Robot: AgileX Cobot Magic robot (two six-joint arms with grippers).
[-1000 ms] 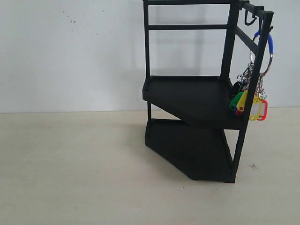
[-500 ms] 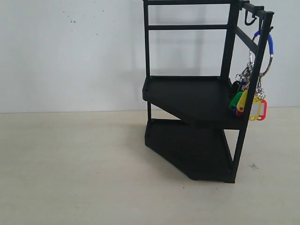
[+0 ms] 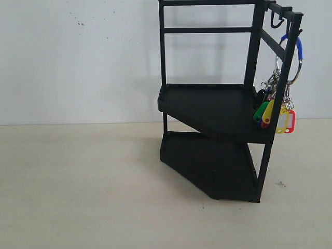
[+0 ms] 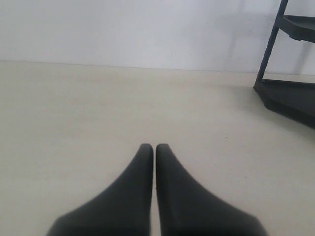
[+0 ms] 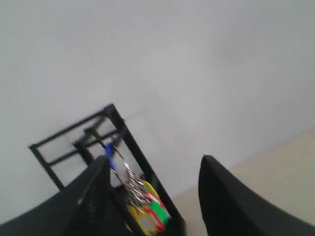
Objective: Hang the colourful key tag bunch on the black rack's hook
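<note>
Right claw (image 5: 155, 158) gapes empty; left claw (image 4: 153, 146) clenched. Key tag bunch (image 3: 285, 120) dangles off black rack (image 3: 207, 109), frame's right. I'd withdraw straight, avoiding snags.

Left gripper (image 4: 155, 147) closed, right gripper (image 5: 153, 162) spread wide.
In the left wrist view, the two dark fingers (image 4: 138, 187) taper forward and meet tip to tip, with only a hairline seam between them. In the right wrist view, the black fingers (image 5: 221, 196) stand well apart with their tips level, slightly blurred, and clamp nothing.
</note>
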